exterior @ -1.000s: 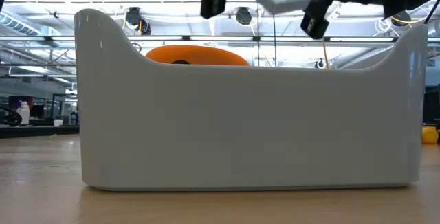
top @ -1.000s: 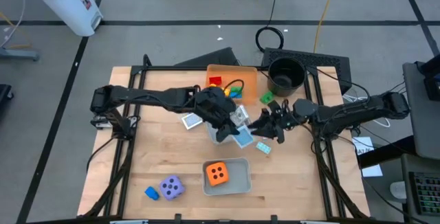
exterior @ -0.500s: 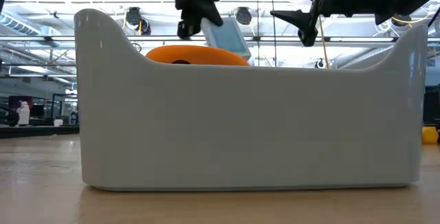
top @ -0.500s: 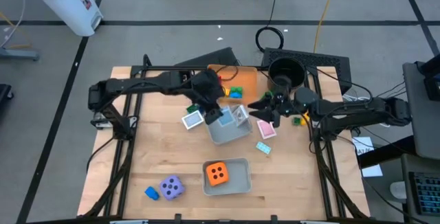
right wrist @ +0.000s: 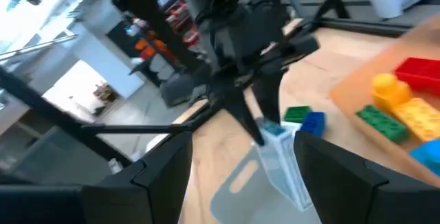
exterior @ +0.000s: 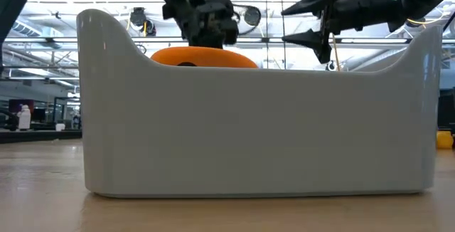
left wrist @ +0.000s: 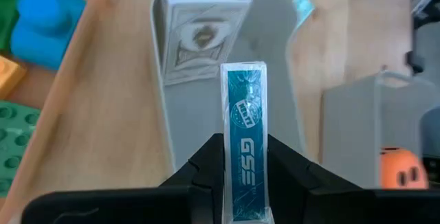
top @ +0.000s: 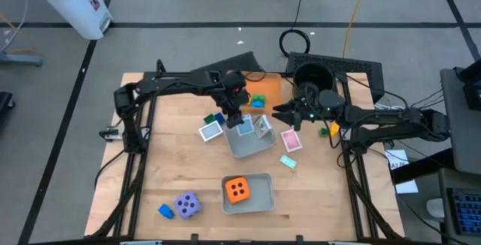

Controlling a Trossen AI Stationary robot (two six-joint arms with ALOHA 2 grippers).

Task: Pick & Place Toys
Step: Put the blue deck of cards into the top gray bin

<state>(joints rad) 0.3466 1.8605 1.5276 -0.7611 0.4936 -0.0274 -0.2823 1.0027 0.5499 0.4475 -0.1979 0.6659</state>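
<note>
Bright, even overhead light (right wrist view motion-blurred), with glaring ceiling lamps behind.

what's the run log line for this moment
left tool: shut on teal card above clear grey tray | right tool: open, empty

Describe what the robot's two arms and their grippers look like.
Both arms are dark, nearly black, slim and jointed, with thin black cables along them. The left gripper has two matte black, angular fingers. The right gripper ends in two long black fingers tapering to points.
</note>
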